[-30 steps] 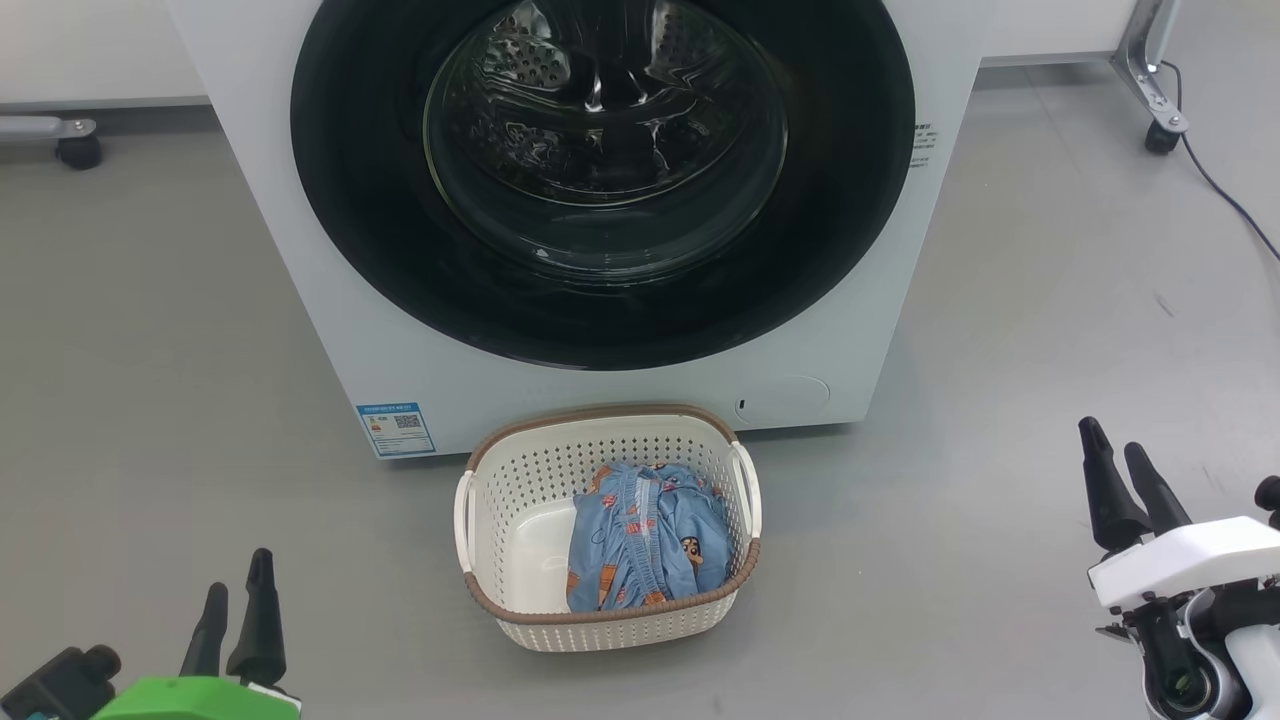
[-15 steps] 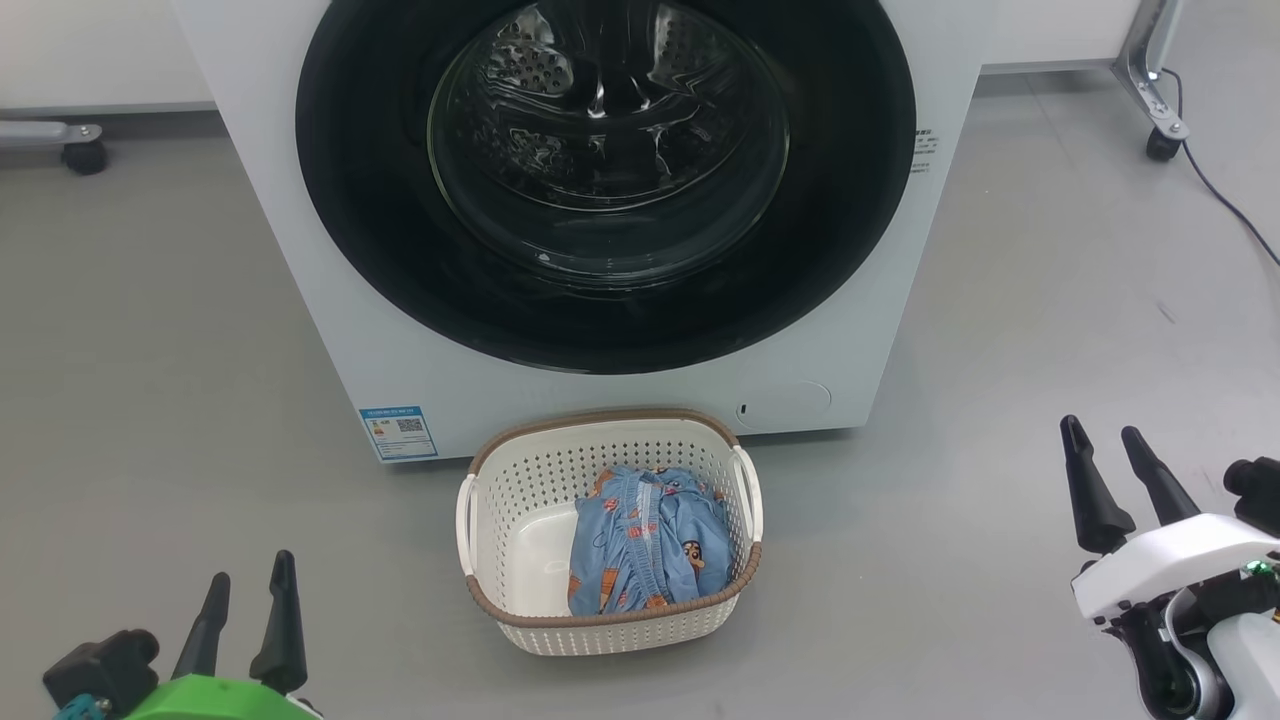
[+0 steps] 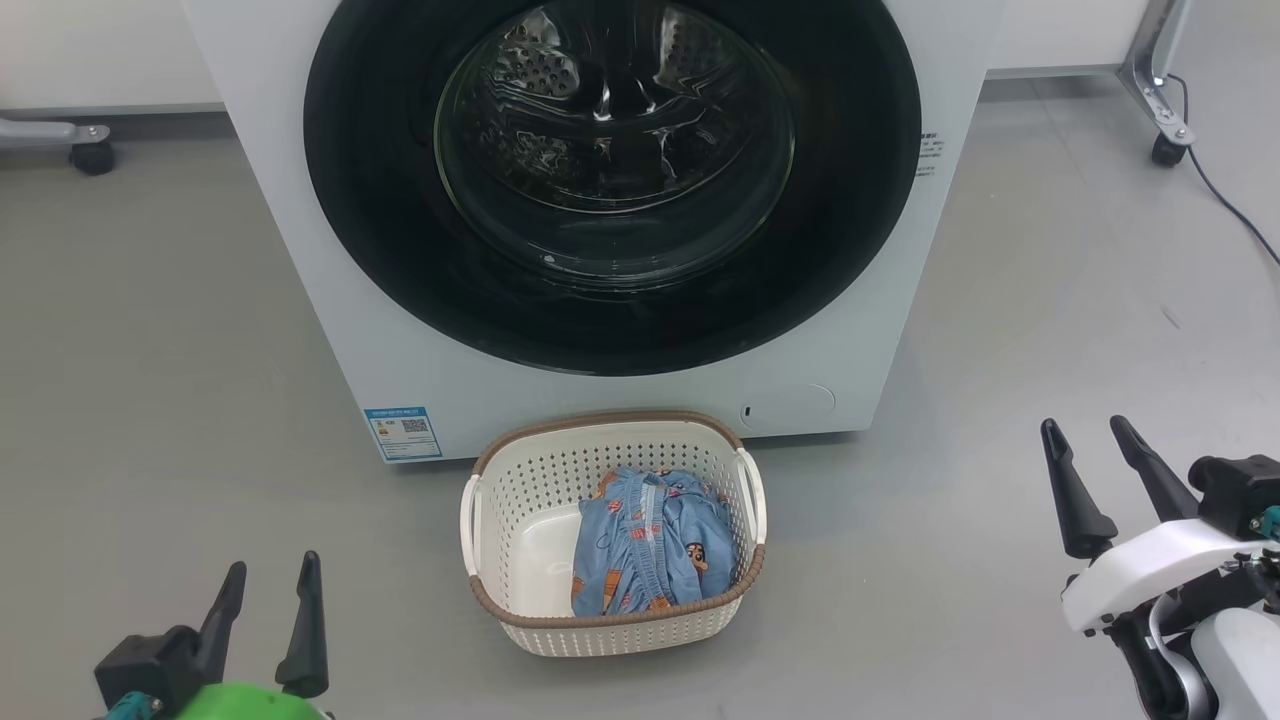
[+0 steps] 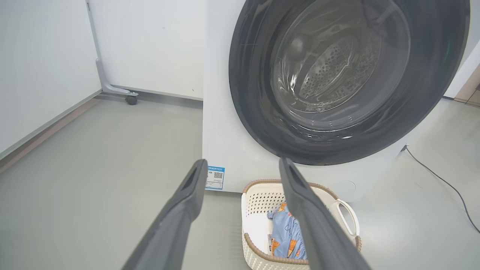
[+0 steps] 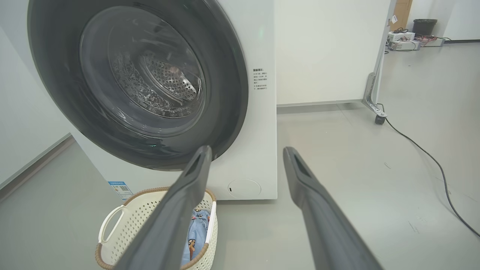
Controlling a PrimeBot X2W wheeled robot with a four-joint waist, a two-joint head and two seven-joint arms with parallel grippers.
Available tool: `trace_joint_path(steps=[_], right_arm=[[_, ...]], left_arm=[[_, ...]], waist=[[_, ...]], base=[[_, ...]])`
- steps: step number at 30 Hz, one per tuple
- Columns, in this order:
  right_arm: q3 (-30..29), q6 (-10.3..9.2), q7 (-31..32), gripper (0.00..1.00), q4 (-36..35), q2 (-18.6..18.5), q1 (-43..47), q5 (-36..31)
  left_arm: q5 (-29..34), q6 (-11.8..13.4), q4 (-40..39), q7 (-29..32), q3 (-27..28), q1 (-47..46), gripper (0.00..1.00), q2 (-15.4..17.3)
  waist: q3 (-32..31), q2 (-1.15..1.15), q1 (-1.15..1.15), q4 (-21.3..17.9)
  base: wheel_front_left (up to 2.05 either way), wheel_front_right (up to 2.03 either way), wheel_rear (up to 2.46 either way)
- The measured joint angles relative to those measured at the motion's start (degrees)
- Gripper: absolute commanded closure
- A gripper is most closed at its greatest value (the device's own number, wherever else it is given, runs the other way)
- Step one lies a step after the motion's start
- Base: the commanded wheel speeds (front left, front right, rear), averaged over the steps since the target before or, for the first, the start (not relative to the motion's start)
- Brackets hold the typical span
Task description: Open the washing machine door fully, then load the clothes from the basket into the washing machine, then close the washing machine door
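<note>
Both the left claw (image 3: 275, 563) and right claw (image 3: 1082, 424) gape empty and have edged inward, yet the round black-rimmed glass washing machine door (image 3: 612, 180) stays shut.

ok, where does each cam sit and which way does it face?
Head view: on the head, looking forward and down at the shut washing machine door, basket of clothes in front; left gripper lower left, right gripper lower right, both open.
Left wrist view: low on the robot's left, angled at the door; own two fingers rise from the bottom.
Right wrist view: low on the robot's right, same target; own fingers too.
Shared: both wrist views catch door, basket and clothes from opposite sides.
</note>
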Motion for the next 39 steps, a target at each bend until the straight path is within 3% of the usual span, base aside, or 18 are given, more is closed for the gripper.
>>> trace_joint_path(steps=[13,30,39], right_arm=[[2.43,0.01,-2.43,0.00,1.31,-1.77,-1.40,-7.24],[0.05,-0.03,-2.43,0.00,1.92,-0.46,-1.51,-6.67],[-0.85,-1.10,-2.44,0.00,3.39,-0.46,-1.53,-6.76]], left_arm=[[8.97,0.48,0.26,-2.27,-1.05,-0.05,0.00,0.03],[8.62,0.97,1.65,-2.27,1.54,-0.12,0.00,-0.85],[8.90,1.68,2.45,-2.27,2.54,-0.21,0.00,-1.00]], waist=[[-0.18,0.00,0.00,0.63],[-0.01,0.00,0.00,0.84],[0.04,0.00,0.00,0.69]], base=[[0.00,0.00,0.00],[0.00,0.00,0.00],[0.00,0.00,0.00]])
